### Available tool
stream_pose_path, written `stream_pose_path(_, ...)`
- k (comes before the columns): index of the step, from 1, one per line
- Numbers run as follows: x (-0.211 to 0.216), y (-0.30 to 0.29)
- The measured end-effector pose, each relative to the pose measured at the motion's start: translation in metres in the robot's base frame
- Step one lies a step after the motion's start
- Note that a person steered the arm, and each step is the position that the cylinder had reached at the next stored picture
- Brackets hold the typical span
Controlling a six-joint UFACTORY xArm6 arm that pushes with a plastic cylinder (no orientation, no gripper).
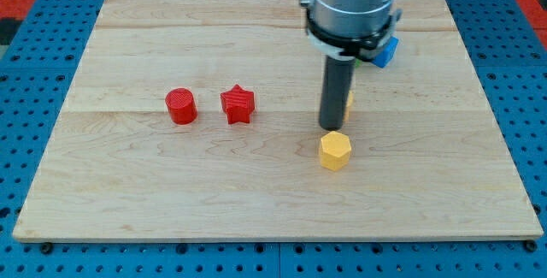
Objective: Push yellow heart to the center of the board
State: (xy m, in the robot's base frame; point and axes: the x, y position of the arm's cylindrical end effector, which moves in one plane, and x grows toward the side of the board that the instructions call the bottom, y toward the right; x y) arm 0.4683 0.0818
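My tip (pixel 332 127) rests on the wooden board (pixel 128 184), a little right of the board's middle. A small sliver of a yellow block (pixel 349 103) shows just right of the rod; the rod hides most of it and its shape cannot be made out. A yellow hexagon block (pixel 335 150) lies just below the tip, close to it or touching; I cannot tell which.
A red cylinder (pixel 181 106) and a red star (pixel 238 104) sit side by side on the view's left half. A blue block (pixel 387 50) sits near the view's top, partly hidden behind the arm.
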Motion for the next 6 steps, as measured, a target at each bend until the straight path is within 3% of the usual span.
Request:
stream_pose_path(4, -0.045, 0.093)
stream_pose_path(6, -0.076, 0.071)
